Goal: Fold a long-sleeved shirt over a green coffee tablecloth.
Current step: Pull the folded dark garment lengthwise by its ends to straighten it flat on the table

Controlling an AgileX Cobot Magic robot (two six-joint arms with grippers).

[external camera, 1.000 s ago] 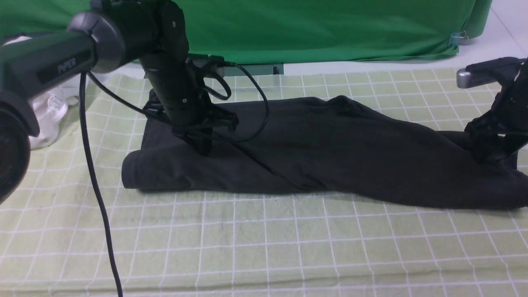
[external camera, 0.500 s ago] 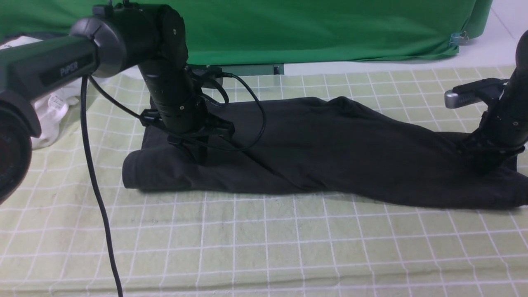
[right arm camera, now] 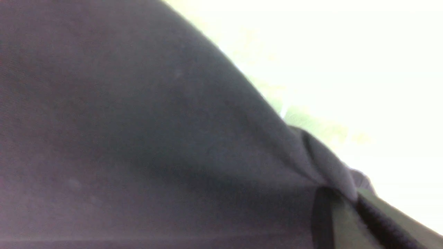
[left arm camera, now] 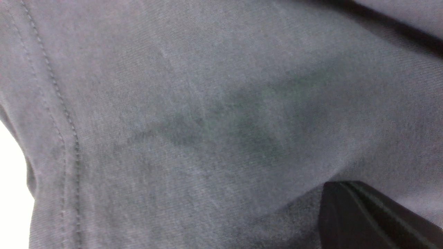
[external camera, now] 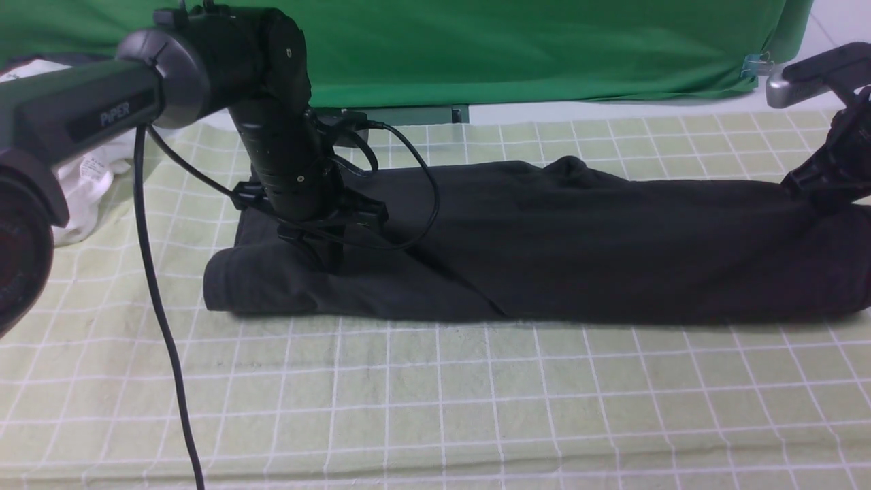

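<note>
Rising and pulling outward since 1 second ago, your right tool is lifting the right end of the long-sleeved shirt. The black cloth that was sagging there is now stretching into a nearly level band. That tool is clenched on the fabric, and the right wrist view is showing cloth pinched against a finger.

Your left tool is staying where it was. It is closed tight and appears to be grasping a pinch of the shirt's left end.

The shirt is lying left to right across the middle of the green coffee tablecloth on the bench, with only its right end hanging in the air.

To do this fold well, you are probably best keeping the 2 tools moving together at matching height. Keep the tension gentle so the knit is not slipping out of either grip. Keep watching the lower layer as well, so it is not dragging and bunching the tablecloth.
</note>
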